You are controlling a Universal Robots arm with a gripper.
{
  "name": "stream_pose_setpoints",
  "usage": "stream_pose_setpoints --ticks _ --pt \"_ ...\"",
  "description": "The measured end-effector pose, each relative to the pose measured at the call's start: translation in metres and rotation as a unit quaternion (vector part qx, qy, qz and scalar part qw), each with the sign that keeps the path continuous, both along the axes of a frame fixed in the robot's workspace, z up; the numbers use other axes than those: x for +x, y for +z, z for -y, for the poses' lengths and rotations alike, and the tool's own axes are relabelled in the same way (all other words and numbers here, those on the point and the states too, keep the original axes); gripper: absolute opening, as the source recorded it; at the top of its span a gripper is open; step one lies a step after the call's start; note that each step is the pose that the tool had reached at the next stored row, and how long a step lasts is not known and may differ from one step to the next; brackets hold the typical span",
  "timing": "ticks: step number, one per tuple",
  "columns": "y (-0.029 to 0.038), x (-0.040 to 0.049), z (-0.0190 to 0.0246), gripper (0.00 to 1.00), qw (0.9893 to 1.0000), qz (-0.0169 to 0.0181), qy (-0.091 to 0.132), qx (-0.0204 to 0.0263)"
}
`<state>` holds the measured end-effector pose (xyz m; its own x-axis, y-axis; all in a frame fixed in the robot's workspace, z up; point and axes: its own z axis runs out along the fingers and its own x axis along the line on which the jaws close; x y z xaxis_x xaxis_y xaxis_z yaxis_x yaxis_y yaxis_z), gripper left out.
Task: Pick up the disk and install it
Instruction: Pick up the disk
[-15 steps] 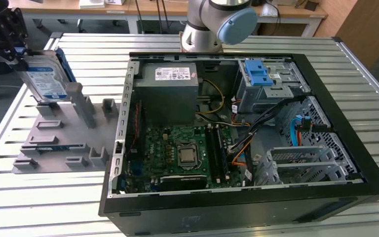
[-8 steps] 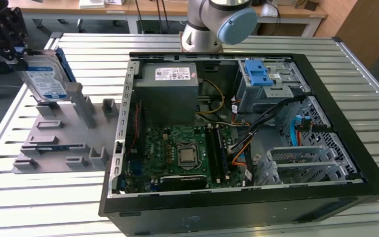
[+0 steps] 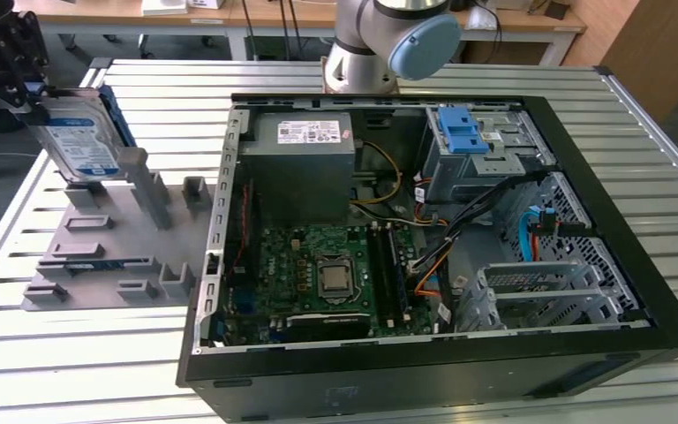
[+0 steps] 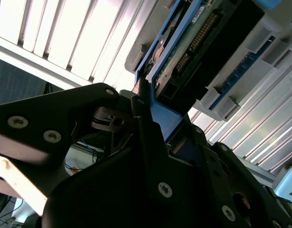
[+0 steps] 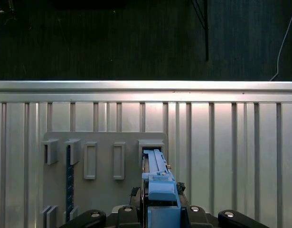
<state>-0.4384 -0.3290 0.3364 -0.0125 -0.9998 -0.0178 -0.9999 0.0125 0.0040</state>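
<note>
Exterior view: hand (image 3: 33,93) pinches disk (image 3: 80,146) upright at grey rack (image 3: 116,256); a tilted pull could jam it, loosening the grip.

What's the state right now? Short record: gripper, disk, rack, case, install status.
gripper: shut on the upper end of the disk, at the exterior view's left
disk: upright, label side towards the exterior camera, lower edge at the grey slotted rack; cannot tell whether it is clear of its slot
rack: on the slatted metal table, beside the open computer case
case: lying on its side, insides exposed; silver cage with blue latch in its far corner
install status: not done, disk outside the case
</note>
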Motion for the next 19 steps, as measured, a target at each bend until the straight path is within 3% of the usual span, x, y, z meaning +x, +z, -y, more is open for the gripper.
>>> stream_pose_setpoints --ticks 19 --pt "0.0041 0.0 0.0 0.36 1.0 0.0 0.0 0.0"
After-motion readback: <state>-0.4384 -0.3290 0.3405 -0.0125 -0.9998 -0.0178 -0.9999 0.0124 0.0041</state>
